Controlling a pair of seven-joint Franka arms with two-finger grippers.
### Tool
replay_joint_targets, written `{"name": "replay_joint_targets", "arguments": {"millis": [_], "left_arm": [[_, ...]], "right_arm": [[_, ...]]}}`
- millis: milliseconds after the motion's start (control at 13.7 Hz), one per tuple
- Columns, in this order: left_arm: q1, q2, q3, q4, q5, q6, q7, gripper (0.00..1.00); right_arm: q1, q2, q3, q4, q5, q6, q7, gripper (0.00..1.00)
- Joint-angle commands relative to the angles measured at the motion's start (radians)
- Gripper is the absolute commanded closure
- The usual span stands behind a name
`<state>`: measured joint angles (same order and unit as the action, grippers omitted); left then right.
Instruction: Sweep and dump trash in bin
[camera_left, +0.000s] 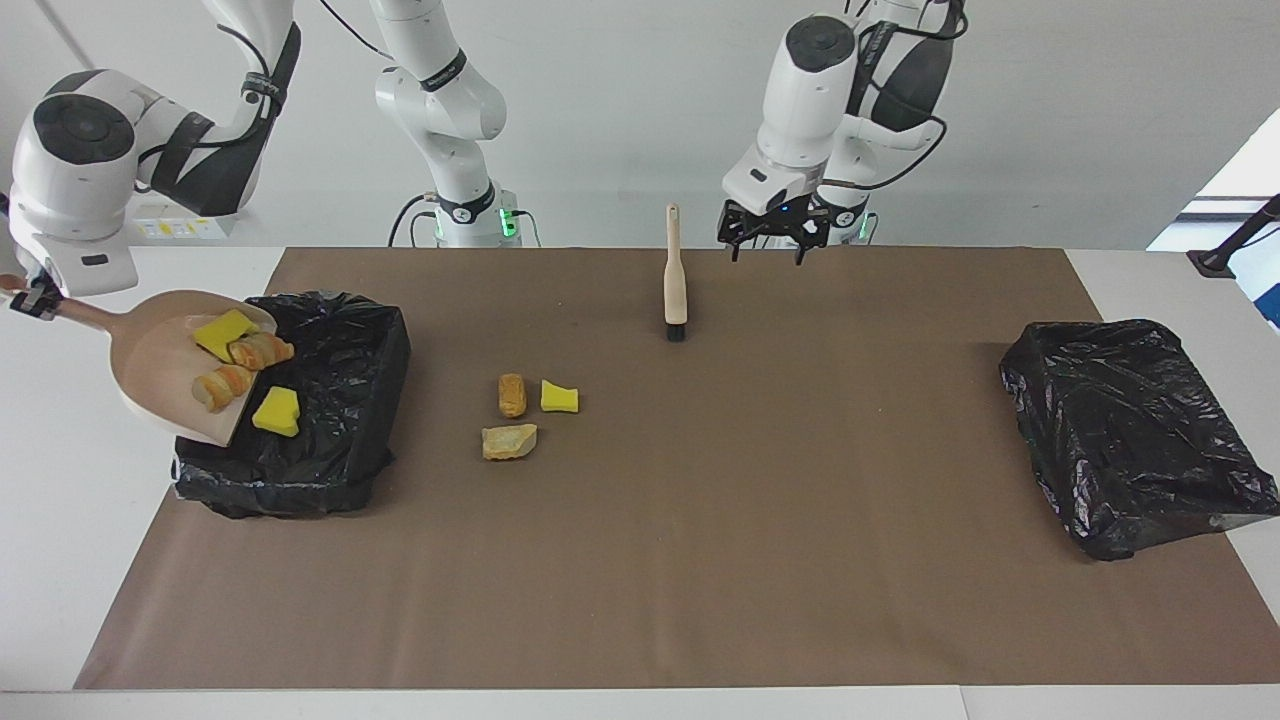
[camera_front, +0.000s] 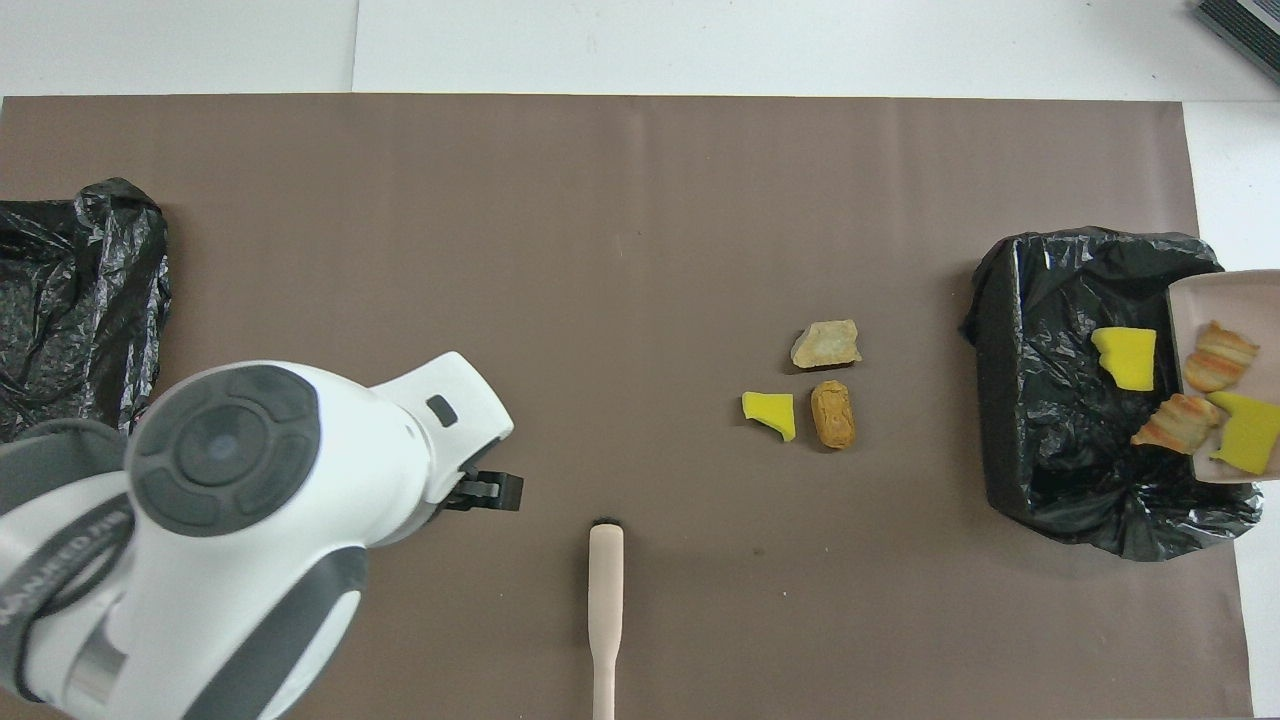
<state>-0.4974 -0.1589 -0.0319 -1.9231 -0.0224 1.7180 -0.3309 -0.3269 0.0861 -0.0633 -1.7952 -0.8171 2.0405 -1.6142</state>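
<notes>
My right gripper (camera_left: 32, 300) is shut on the handle of the beige dustpan (camera_left: 160, 365), which is tilted over the black-lined bin (camera_left: 330, 420). On the pan lie a yellow piece (camera_left: 225, 333) and two bread-like lumps (camera_left: 260, 350) of trash. Another yellow piece (camera_left: 277, 411) is off the pan's lip, in the bin. Three trash pieces (camera_left: 512, 395) sit on the brown mat beside the bin. The brush (camera_left: 676, 280) lies free on the mat, bristles pointing away from the robots. My left gripper (camera_left: 767, 240) hangs open and empty in the air beside the brush handle.
A second black-bagged bin (camera_left: 1130, 430) sits at the left arm's end of the mat. In the overhead view the left arm's wrist (camera_front: 260, 490) covers part of the mat beside the brush (camera_front: 605, 600).
</notes>
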Motion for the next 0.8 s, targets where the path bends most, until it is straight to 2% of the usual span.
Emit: {"name": "replay_joint_targets", "arguments": {"millis": [0,292,511,730], "left_arm": [[0.116,0.015,-0.014,0.132,0.016,-0.109,0.148,0.0],[0.264,0.036,-0.013,0.34,0.007,-0.306,0.328,0.0],[0.287,0.122,-0.005,0.508,-0.002,-0.42,0.329,0.0],[0.335,0.163,-0.008,0.604,-0.008,-0.475,0.332,0.0]], "right_arm": [[0.014,-0.012,0.01,-0.001,-0.056,-0.009,0.014,1.0],[0.054,-0.019,0.013,0.014,-0.115,-0.017,0.014,1.0],[0.059,-0.023,0.011,0.02,-0.145,-0.028,0.004,1.0],[0.06,-0.064,0.013,0.04,-0.12,-0.046,-0.032,1.0]]}}
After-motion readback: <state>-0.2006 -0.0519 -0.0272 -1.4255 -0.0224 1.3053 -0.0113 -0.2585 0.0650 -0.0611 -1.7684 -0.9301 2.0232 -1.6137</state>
